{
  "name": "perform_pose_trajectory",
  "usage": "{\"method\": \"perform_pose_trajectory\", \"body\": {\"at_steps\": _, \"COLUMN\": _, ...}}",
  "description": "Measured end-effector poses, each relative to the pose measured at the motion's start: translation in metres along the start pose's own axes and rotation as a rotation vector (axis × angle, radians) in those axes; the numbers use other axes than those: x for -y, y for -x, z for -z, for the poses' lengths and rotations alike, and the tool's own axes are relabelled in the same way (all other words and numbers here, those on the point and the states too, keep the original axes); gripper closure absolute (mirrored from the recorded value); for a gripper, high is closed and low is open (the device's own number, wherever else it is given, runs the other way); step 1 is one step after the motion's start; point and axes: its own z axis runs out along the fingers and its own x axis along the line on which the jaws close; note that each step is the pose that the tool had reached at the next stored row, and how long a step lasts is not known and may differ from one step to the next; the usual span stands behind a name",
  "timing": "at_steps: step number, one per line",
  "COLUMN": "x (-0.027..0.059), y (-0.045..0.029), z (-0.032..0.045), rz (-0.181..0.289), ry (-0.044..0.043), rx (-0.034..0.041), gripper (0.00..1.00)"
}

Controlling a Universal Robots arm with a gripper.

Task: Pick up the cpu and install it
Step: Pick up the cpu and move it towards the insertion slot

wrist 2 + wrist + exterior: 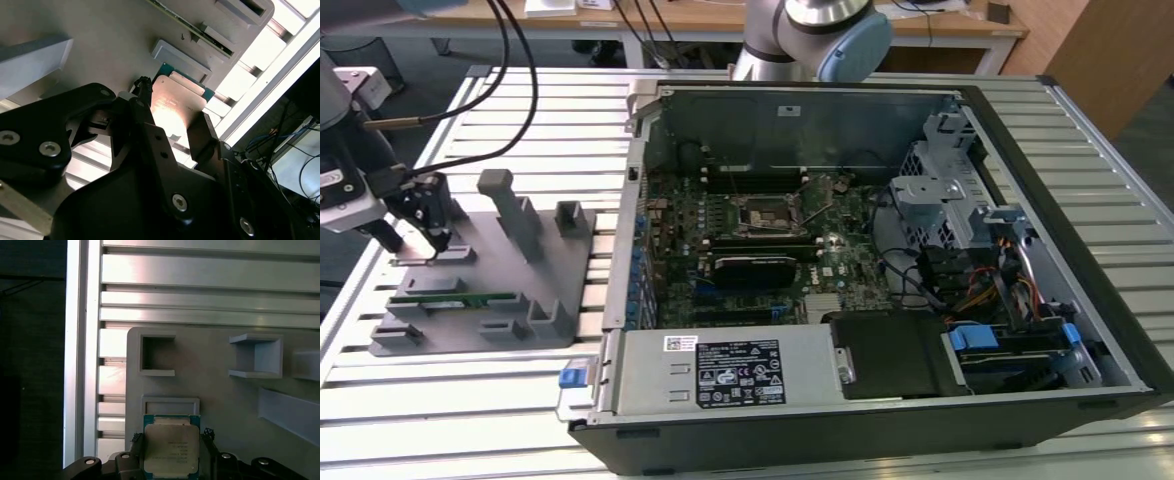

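Judged light, stiff but fragile, the small flat square silver-topped cpu [170, 447] is held by 2 opp. edges between the half-open fingers [200, 135].

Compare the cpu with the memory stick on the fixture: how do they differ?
The cpu is a flat square with a pale metal top; the memory stick is long, thin and green. The cpu is held in the gripper; the memory stick lies apart from it, between grey holders nearer the fixture's front edge in the exterior view. The memory stick rests on the grey fixture and the cpu is held above it, both outside the computer case.
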Motion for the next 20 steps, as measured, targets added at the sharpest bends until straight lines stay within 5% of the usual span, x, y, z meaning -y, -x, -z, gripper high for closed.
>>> {"method": "perform_pose_trajectory", "body": {"at_steps": 20, "x": -0.0002, "y": 0.0002, "z": 0.0104, "rz": 0.000, "ry": -0.0001, "rx": -0.0001, "gripper": 0.47}}
